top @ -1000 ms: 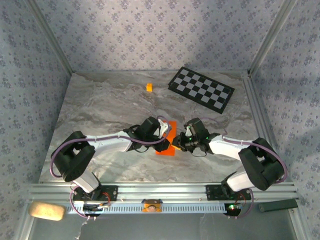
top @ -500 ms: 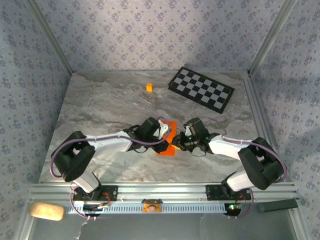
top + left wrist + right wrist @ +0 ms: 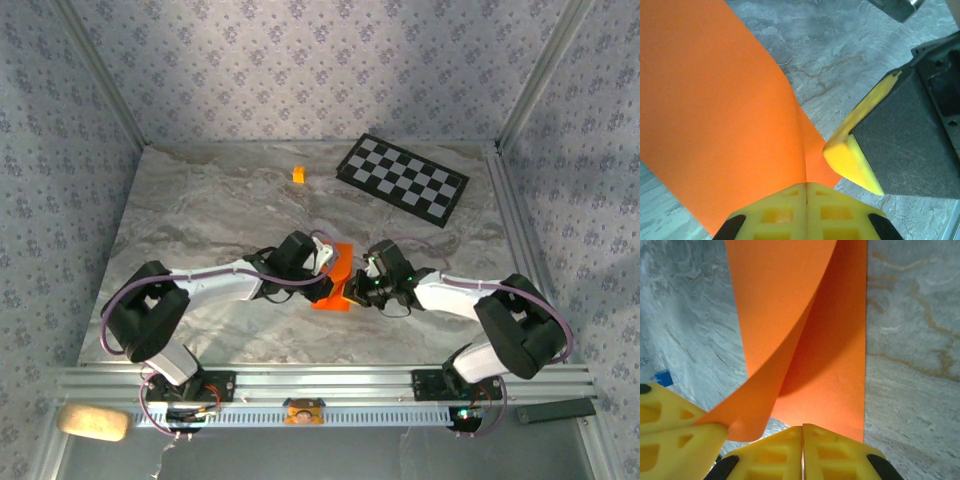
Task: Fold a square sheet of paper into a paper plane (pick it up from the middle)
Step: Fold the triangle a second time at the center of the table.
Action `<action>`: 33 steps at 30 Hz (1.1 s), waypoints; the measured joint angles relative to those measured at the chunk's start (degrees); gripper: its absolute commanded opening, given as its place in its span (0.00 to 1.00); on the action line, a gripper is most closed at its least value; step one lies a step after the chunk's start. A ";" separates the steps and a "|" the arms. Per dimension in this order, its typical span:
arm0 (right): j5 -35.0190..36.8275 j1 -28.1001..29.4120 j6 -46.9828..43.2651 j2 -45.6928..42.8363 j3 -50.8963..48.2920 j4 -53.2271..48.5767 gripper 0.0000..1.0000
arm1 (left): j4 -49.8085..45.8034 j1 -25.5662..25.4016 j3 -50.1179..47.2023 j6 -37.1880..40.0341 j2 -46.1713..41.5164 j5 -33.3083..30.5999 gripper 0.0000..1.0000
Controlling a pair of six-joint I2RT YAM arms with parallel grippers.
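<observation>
Left end effector (image 3: 805,185) and right end effector (image 3: 802,427) are both clamped shut on my square sheet of paper (image 3: 333,300), lying lengthwise between them.

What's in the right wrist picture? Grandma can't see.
Thin bright orange sheet of paper on a grey marbled table, one flap curling up. The shut yellow right gripper meets its near edge; the left gripper pinches the flap.

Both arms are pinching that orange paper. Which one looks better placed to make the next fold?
Probably left: the left end effector is shut on the curled, lifted flap of the orange paper, ready to carry it across, while the right end effector pinches the flat layer's edge.
</observation>
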 measured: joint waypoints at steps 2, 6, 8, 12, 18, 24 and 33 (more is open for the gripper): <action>0.26 0.39 -0.33 0.66 0.15 -0.50 0.05 | -0.17 0.07 0.00 -0.15 0.00 0.00 0.00; 1.46 0.83 -1.14 2.80 0.83 -1.57 0.04 | -0.35 0.09 0.00 -0.37 0.00 0.15 0.00; 1.90 0.87 -2.10 4.02 1.29 -2.64 0.04 | -0.35 0.09 0.00 -0.42 0.00 0.15 0.00; 4.20 1.01 -5.44 4.24 3.76 -7.52 0.03 | -0.31 0.37 0.02 -1.38 0.02 0.96 0.00; 5.70 -1.25 -11.17 4.24 6.25 -14.27 0.04 | -0.09 0.85 1.25 -3.50 2.64 3.58 0.00; 5.22 -3.34 -14.58 4.15 7.39 -17.22 0.08 | 0.83 0.85 1.70 -6.58 4.20 4.04 0.00; 2.01 -2.27 -13.86 3.41 7.43 -14.21 0.08 | 1.36 0.85 2.01 -7.89 4.31 3.98 0.00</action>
